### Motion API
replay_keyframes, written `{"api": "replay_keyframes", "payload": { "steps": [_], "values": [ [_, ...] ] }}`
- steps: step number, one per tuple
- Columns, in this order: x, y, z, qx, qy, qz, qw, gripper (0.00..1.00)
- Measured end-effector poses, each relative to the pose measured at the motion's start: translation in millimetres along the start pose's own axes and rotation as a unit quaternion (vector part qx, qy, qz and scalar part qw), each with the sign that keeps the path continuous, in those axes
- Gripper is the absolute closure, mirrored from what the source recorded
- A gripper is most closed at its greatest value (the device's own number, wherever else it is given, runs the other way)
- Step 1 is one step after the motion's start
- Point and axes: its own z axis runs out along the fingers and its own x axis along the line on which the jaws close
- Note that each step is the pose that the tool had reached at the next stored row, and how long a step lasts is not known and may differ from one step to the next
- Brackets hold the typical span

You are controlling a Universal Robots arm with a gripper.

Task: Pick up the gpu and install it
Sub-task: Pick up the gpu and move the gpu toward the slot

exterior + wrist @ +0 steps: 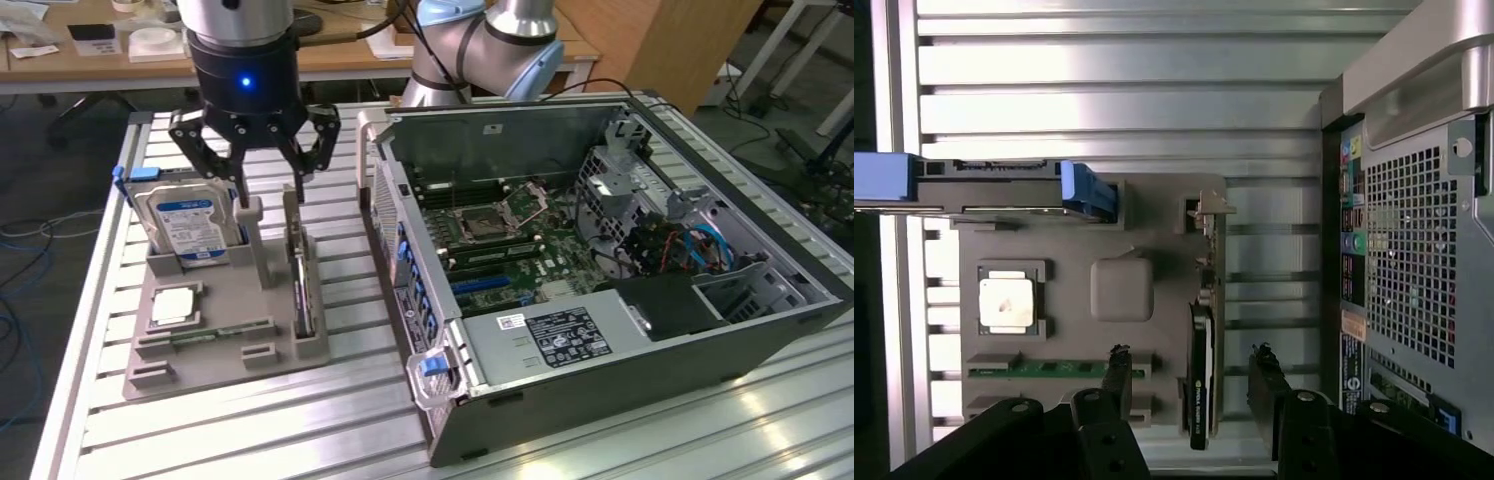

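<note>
The gpu (304, 292) stands on its edge in a slot along one side of the grey parts holder (247, 300), the side toward the computer case. In the wrist view the gpu (1200, 375) shows edge-on as a thin dark card, with its pale bracket (1206, 215) at one end. My gripper (267, 190) hangs above the holder's far end, open, with nothing between its fingers. In the wrist view my gripper (1190, 355) has one fingertip (1118, 360) on each side of the card, not touching it.
On the holder (1074, 240) also sit a silver hard drive (187, 228) with blue rails, a square processor (174, 305) and a green memory stick (207, 335). The open computer case (601, 250) lies at the exterior view's right, its rear grille (1414, 260) close beside the holder.
</note>
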Motion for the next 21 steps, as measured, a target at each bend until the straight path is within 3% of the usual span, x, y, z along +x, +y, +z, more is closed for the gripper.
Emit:
{"api": "replay_keyframes", "payload": {
  "steps": [2,16,21],
  "values": [
    [-0.5,0.0,1.5,0.0,0.0025,0.0,1.0,0.41],
    [-2.3,-0.7,9.6,0.0003,0.0122,0.0,0.9999,0.41],
    [-2.9,-1.9,14.2,0.0007,0.0211,-0.003,0.9998,0.41]
  ]
}}
